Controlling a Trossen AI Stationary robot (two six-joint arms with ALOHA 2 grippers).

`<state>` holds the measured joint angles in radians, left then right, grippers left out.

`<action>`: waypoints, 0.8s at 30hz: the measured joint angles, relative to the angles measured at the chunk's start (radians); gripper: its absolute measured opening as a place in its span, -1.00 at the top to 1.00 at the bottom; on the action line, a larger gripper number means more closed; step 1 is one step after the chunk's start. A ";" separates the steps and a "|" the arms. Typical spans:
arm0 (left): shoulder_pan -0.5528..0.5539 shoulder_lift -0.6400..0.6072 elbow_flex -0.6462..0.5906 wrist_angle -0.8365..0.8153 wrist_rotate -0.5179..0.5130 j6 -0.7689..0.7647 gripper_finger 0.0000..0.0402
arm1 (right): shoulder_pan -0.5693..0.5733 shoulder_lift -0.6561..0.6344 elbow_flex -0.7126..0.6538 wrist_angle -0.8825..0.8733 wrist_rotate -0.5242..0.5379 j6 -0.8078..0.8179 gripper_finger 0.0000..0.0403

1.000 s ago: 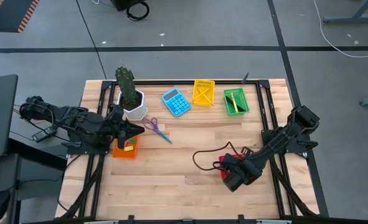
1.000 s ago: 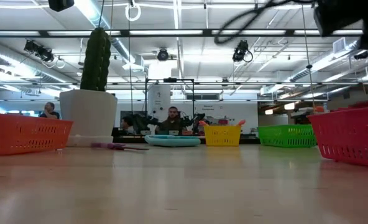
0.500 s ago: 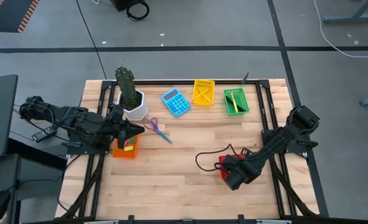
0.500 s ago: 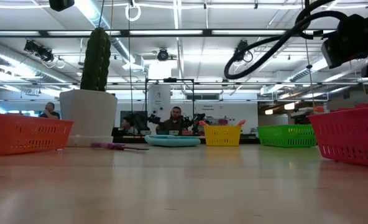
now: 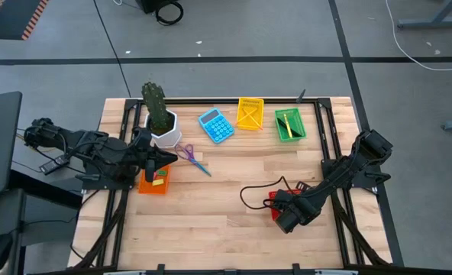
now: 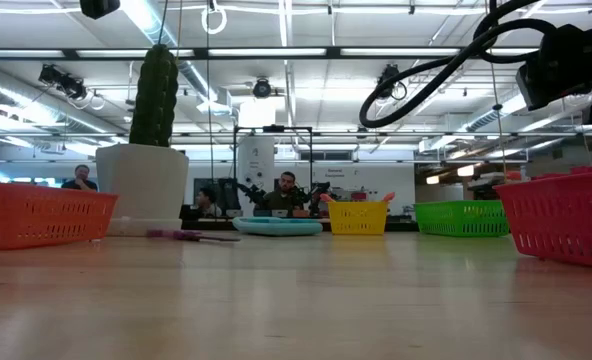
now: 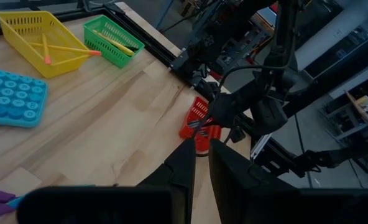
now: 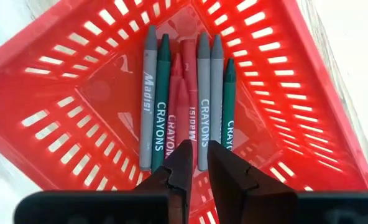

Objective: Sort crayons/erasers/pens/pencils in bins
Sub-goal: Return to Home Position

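Sorting table, seen from above and from both wrists. The right gripper (image 8: 197, 148) is hovering directly over the red bin (image 8: 59, 118) near the table's right side, its fingers drawn almost together and carrying nothing. The crayons (image 8: 202, 106) are lying on the bin's floor straight below those fingers, well clear of them. They are lying side by side with long axes parallel and pointed tips all but one facing the same way. Three are grey and two are green. The red ones are overlapping in the middle of the row, so their number cannot be told.

The left gripper (image 7: 199, 163) is waiting at the table's left, over the edge of the orange bin (image 6: 36, 215), its fingers likewise nearly closed and empty.

Four bins are standing on the table. The yellow bin (image 7: 22, 28) is holding two crossed pencils (image 7: 72, 53). Just beside it, the green bin (image 5: 297, 126) is holding a yellow stick lying along its length.

One blue calculator (image 5: 216, 125), one potted cactus (image 5: 163, 126) and one pair of scissors (image 5: 189, 156) are lying apart from the bins.
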<state>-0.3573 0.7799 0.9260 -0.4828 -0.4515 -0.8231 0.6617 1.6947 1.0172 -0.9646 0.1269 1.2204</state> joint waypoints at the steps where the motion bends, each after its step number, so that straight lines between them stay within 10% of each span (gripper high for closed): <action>1: 0.000 0.000 0.000 0.000 0.000 0.006 0.74 | 0.000 0.000 0.000 0.000 -0.001 0.005 0.73; 8: -0.001 -0.004 -0.001 0.062 0.000 0.080 0.74 | -0.005 0.000 0.069 -0.110 -0.059 0.081 0.70; 24: -0.012 -0.284 0.021 -0.060 -0.098 0.265 0.95 | -0.005 0.000 0.352 -0.292 0.171 0.197 0.68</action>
<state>-0.3695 0.4956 0.9467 -0.5423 -0.5496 -0.5579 0.6567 1.6951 1.3688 -1.2567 0.2980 1.4172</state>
